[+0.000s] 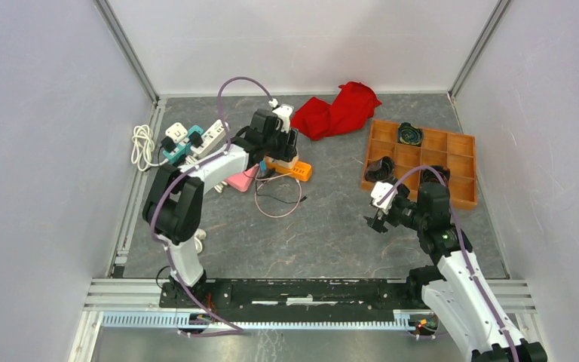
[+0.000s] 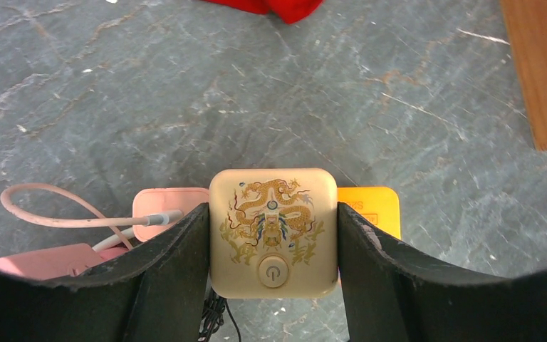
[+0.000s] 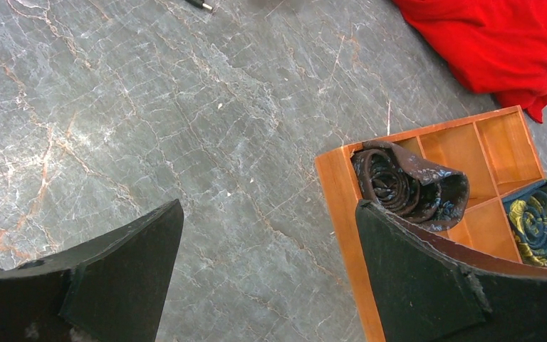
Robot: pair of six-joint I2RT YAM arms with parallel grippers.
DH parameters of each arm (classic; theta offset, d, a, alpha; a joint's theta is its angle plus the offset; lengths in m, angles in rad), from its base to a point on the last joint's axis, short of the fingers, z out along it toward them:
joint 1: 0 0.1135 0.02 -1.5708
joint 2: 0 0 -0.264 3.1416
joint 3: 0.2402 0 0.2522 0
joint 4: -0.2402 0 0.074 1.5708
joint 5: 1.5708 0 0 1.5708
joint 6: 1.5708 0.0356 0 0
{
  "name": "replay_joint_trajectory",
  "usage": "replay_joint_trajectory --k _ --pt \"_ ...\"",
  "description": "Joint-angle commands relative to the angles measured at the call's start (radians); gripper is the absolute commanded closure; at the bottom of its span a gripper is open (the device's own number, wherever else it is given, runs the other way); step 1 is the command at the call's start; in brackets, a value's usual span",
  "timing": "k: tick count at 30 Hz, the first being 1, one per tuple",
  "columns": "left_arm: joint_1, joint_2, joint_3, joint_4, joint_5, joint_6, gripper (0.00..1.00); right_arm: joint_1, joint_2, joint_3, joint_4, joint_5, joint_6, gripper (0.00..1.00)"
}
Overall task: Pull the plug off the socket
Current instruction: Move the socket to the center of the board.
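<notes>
Nearest the lens, wrist view: the two black fingers (image 2: pixel 178 271) of my left claw (image 2: pixel 272 224), clenched on the plug (image 2: pixel 273 206), a cream square block bearing a gold dragon and a power button, one pad against each side. The plug is seated, by my reading, in the orange socket (image 2: pixel 370 210), whose edge shows just behind it on the right; a pink block (image 2: pixel 167 206) with a pale cable (image 2: pixel 50 217) lies just to the left. Hazards, as I judge them: the socket lies loose on the counter (image 2: pixel 185 92) with nothing holding it down, so a pull may lift it along with the plug; the plug's glossy sides may also slip. Pose: my left arm reaches far forward, elbow raised, wrist pitched down. Far right, my right claw (image 3: pixel 267 214) hangs released and empty beside the wooden tray (image 3: pixel 336 214), well apart from the socket.
</notes>
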State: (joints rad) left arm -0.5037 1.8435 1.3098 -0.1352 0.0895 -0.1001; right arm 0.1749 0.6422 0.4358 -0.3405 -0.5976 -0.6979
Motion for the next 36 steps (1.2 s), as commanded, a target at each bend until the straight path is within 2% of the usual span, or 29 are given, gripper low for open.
replay_joint_trajectory --k 1,9,14,18,25,31,36 --pt "-0.030 -0.110 -0.084 0.207 0.152 0.035 0.98 0.004 0.007 0.041 0.001 -0.016 -0.003 0.02" --pt "-0.033 -0.213 -0.332 0.526 0.326 0.018 0.98 0.004 0.022 0.041 0.000 -0.024 0.000 0.02" --pt "-0.059 -0.194 -0.371 0.601 0.393 0.017 0.98 0.004 0.034 0.042 -0.002 -0.027 0.004 0.02" --pt "-0.102 -0.206 -0.390 0.648 0.412 0.070 0.98 0.004 0.042 0.043 -0.002 -0.028 0.007 0.02" --pt "-0.111 -0.240 -0.459 0.793 0.477 0.094 0.98 0.004 0.058 0.046 -0.003 -0.043 0.016 0.02" --pt "-0.111 -0.244 -0.514 0.894 0.493 0.040 0.98 0.003 0.116 0.048 0.045 -0.136 0.111 0.02" --pt "-0.116 -0.256 -0.611 1.056 0.457 -0.045 0.98 0.004 0.268 0.047 0.188 -0.324 0.303 0.02"
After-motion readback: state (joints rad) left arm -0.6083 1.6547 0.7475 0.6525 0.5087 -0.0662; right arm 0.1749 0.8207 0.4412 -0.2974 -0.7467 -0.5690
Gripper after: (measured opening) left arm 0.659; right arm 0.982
